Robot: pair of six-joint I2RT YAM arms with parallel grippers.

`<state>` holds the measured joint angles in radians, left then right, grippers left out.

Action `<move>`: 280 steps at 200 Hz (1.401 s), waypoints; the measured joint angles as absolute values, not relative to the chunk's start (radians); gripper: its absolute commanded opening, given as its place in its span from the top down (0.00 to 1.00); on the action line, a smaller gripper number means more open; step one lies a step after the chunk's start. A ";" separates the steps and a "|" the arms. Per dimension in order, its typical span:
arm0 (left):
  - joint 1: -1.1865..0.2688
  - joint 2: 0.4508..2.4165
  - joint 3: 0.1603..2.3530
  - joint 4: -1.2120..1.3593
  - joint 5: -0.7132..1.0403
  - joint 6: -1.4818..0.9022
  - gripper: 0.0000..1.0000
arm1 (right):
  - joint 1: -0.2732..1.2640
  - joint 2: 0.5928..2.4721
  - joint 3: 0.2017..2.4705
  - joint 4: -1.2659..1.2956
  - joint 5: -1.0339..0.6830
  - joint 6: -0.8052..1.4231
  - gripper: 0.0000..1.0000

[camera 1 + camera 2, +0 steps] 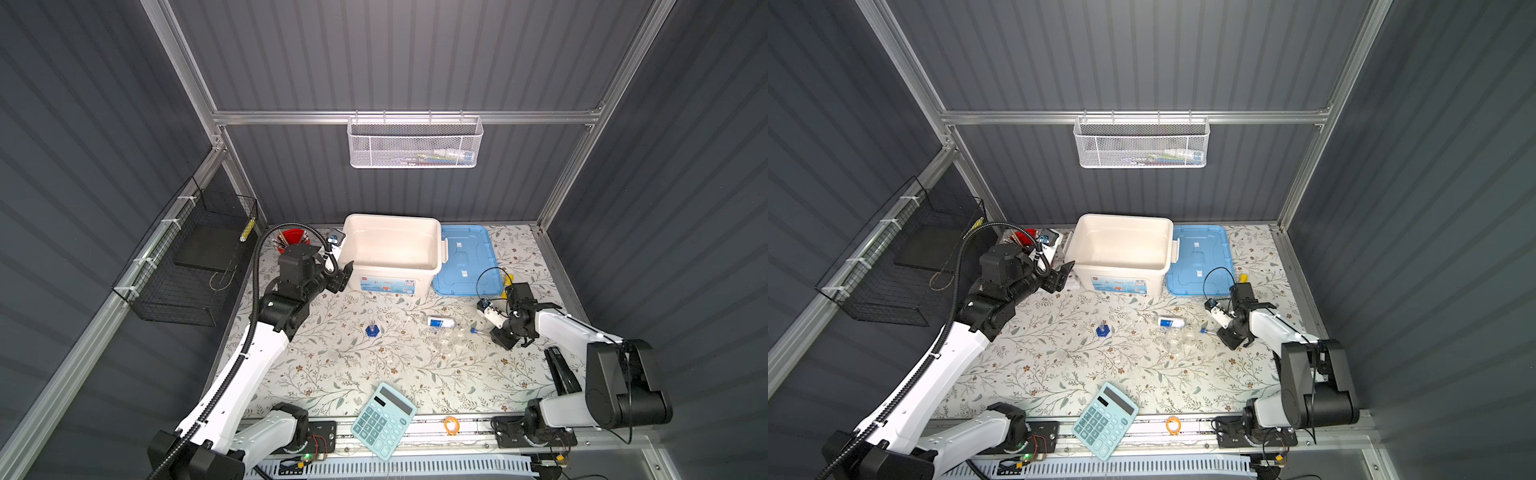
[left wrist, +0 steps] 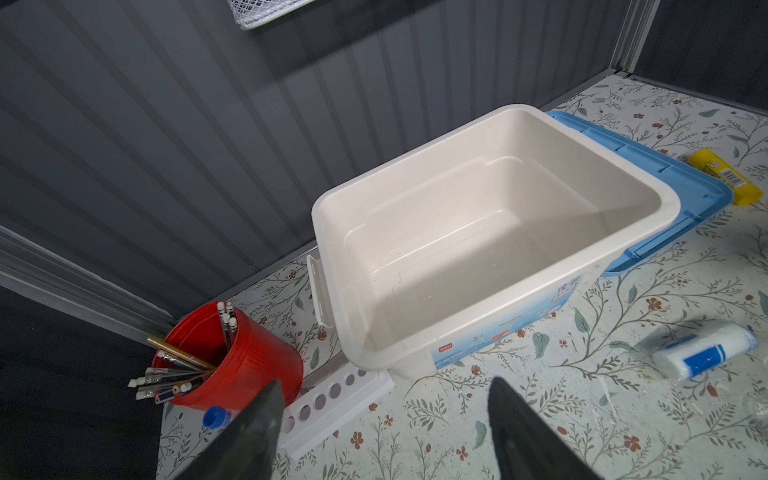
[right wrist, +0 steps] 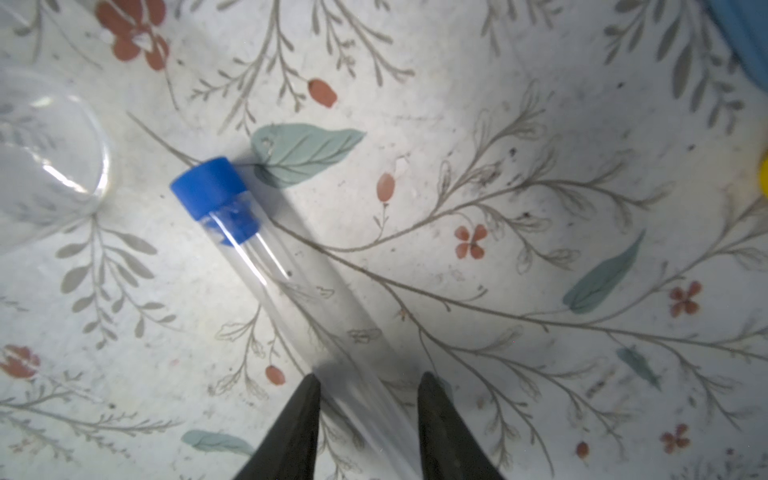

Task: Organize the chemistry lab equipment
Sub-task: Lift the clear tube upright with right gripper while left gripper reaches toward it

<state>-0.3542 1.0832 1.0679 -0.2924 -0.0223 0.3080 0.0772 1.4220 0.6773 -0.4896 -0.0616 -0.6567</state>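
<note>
A clear blue-capped test tube (image 3: 266, 257) lies flat on the floral table. My right gripper (image 3: 368, 382) stands open astride its lower end, a finger on each side. In both top views this gripper (image 1: 503, 337) (image 1: 1230, 337) is low at the right. Next to it lie clear flasks (image 1: 451, 338), a beaker (image 3: 45, 153) and a blue-white labelled container (image 1: 440, 322) (image 2: 702, 353). A slim cylinder on a blue foot (image 1: 372, 329) stands mid-table. My left gripper (image 2: 386, 386) (image 1: 343, 276) hangs open and empty by the white bin's front left corner. Another blue cap (image 2: 216, 417) shows beside a white tube rack (image 2: 332, 399).
The open white bin (image 1: 392, 222) stands at the back with its blue lid (image 1: 469, 257) flat to its right. A red cup of pens (image 2: 257, 357) is left of the bin. A teal calculator (image 1: 384, 419) and an orange ring (image 1: 451, 424) lie at the front edge.
</note>
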 measured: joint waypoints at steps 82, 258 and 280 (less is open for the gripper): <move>-0.354 1.096 1.068 -0.292 -0.022 0.308 0.22 | 0.102 1.441 0.694 -0.495 -0.064 -0.648 0.77; -0.354 1.189 1.139 -0.291 0.202 0.214 0.24 | 0.127 1.187 0.733 -0.493 -0.122 -0.543 0.83; -0.354 1.216 1.151 -0.260 0.311 0.152 0.24 | 0.143 1.124 0.739 -0.468 -0.150 -0.517 0.83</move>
